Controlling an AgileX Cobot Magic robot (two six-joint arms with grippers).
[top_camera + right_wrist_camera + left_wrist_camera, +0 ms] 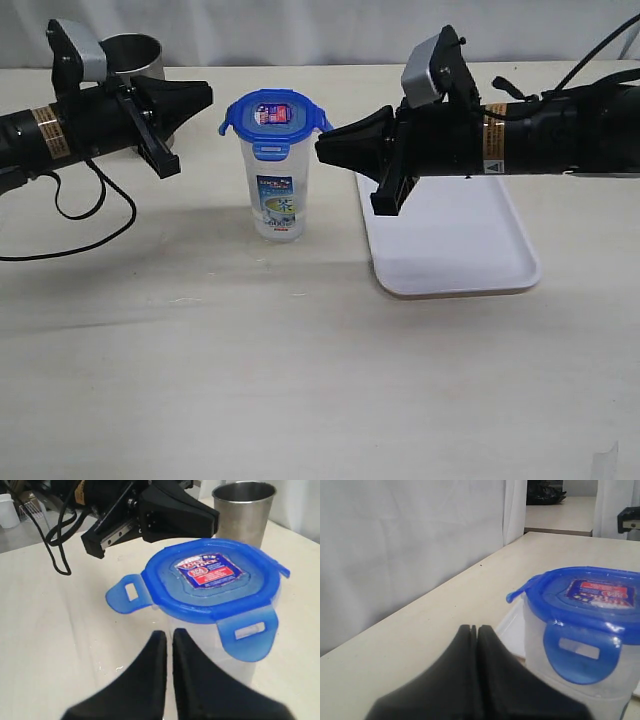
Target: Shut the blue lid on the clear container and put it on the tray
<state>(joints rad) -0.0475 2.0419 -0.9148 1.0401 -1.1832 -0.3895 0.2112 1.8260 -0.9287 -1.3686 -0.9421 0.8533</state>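
The clear container [277, 190] stands upright on the table between both arms, with the blue lid [274, 113] resting on its mouth and the lid's flaps sticking out or hanging down. My left gripper [207, 95] is shut and empty, a little to the left of the lid. My right gripper [322, 150] is shut and empty too, its tip close to the container's right side just below the lid. The white tray [470, 250] lies flat to the right, under the right arm. The lid [215, 577] and its red sticker show in the right wrist view, the lid [590, 592] also in the left.
A grey steel cup [135, 55] stands at the back left behind the left arm; it also shows as the steel cup [243, 510] beyond the lid. A black cable [90, 215] loops on the table below the left arm.
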